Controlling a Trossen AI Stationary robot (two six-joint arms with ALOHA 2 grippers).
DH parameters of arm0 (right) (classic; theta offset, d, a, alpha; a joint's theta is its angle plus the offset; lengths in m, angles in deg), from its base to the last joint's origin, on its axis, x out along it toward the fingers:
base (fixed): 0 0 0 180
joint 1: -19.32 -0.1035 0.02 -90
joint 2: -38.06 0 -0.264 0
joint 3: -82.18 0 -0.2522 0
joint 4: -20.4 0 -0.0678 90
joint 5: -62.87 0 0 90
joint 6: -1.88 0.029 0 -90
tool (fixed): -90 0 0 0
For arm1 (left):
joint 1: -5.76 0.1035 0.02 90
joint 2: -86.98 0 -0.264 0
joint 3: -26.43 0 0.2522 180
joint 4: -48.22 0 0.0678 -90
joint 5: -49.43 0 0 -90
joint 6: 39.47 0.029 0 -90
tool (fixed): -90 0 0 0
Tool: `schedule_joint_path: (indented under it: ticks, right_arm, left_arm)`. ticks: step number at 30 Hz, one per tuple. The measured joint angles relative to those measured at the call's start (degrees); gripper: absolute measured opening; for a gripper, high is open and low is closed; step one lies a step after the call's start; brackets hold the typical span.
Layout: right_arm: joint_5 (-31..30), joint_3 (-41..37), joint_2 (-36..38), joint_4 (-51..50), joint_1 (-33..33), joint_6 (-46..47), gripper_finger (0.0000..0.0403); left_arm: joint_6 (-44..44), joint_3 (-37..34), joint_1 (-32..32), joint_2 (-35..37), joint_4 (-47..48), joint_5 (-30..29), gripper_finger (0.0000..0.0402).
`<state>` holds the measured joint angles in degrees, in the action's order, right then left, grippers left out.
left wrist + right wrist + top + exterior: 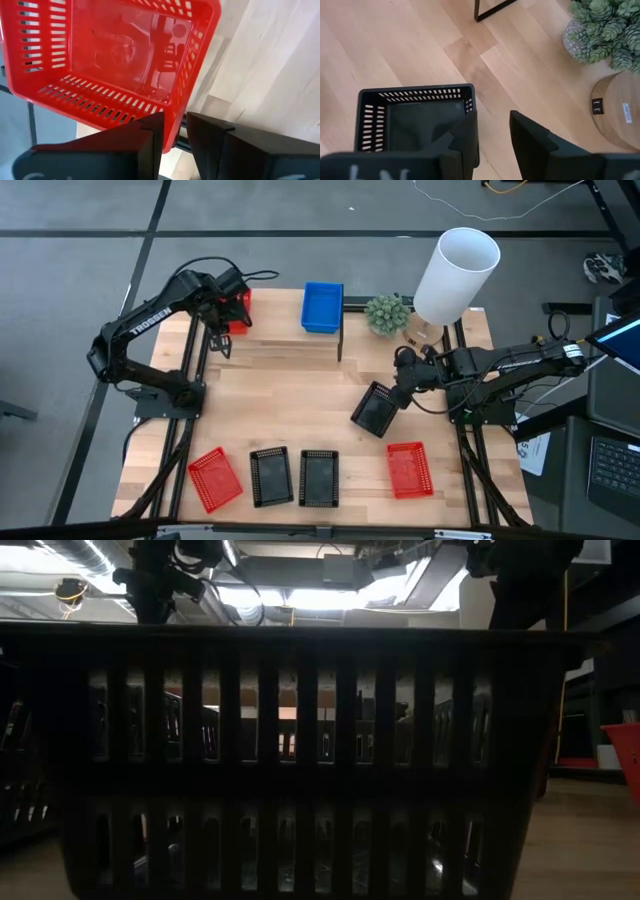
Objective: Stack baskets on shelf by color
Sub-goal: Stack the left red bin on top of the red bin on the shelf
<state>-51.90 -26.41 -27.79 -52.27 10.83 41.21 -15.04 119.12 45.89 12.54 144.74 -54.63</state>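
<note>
High view: left gripper (226, 313) at the far-left end of the shelf (275, 340), over a red basket (238, 310) there; blue basket (322, 307) sits farther right on the same plank; right gripper (398, 393) hovers empty by a turned black basket (376, 409) on the table (300, 420) right of centre; near edge holds two red and two black baskets.

Low view: a black basket wall (300, 760) blocks nearly everything; nothing useful here.

Left wrist: fingers (150, 137) slightly spread, straddling the red rim (172, 135) — loose; risk is a finger catching the rim on retreat and dragging it off the edge.

Right wrist: fingers (467, 135) pinch the black wall (415, 92) at one side — the lopsided hold could let it swing or slip.
</note>
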Motion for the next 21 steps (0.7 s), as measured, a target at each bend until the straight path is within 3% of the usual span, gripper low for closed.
schedule_joint_path:
  ticks: [13, 18, 21]
  right_arm:
    - [0.5, 0.0, 0.0, 0.01, 0.0, 0.72, 0.0115]
    - [0.55, 0.0, 0.0, -0.01, 0.0, 0.87, 0.0115]
    - [0.92, 0.0, 0.0, -0.01, 0.0, 1.07, 0.0115]
  left_arm:
    - [-0.33, 1.13, -2.91, -0.16, -3.61, -0.03, 0.0075]
    - [-2.37, 11.31, -6.99, -0.07, 1.18, 0.05, 0.0075]
    - [-12.67, 17.9, -10.84, 0.04, 4.19, 3.86, 0.0075]
